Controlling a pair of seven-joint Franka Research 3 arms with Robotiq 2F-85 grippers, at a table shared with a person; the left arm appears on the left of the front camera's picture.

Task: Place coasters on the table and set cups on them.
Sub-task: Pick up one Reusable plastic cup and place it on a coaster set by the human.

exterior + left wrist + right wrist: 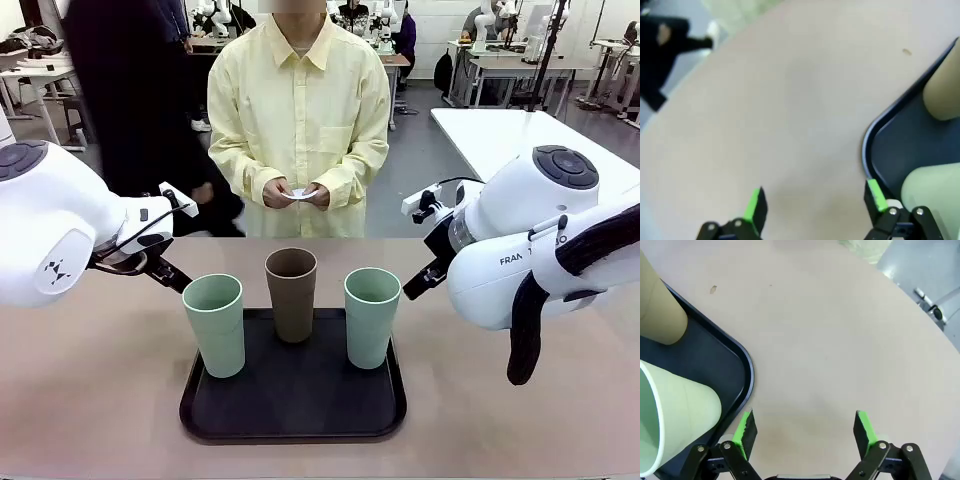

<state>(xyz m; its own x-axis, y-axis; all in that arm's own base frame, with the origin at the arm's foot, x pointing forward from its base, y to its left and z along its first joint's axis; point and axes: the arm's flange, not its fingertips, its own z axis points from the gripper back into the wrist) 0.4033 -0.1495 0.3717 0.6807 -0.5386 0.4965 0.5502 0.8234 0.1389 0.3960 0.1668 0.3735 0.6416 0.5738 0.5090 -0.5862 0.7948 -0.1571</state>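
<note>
The left gripper [816,197] hangs low over the bare counter [765,100], fingers spread wide with nothing between them. One green pad sits just over the rim of the black tray [875,145]. The right gripper [805,422] mirrors it on the other side, also spread and empty, just outside the tray's corner. To me each looks parked beside its nearest cup, close enough to reach in while leaving the open counter free.

Between them three cups stand upright on the tray: the left green cup [215,325], the brown cup [291,295] set further back in the middle, and the right green cup [371,318]. None stands on the counter.

Across the counter a person holds something small and white in both hands [278,192]. It is probably the coasters [298,194], though it is too small to be sure. That would explain the cups on the tray: there is not yet a coaster down to set them on.
</note>
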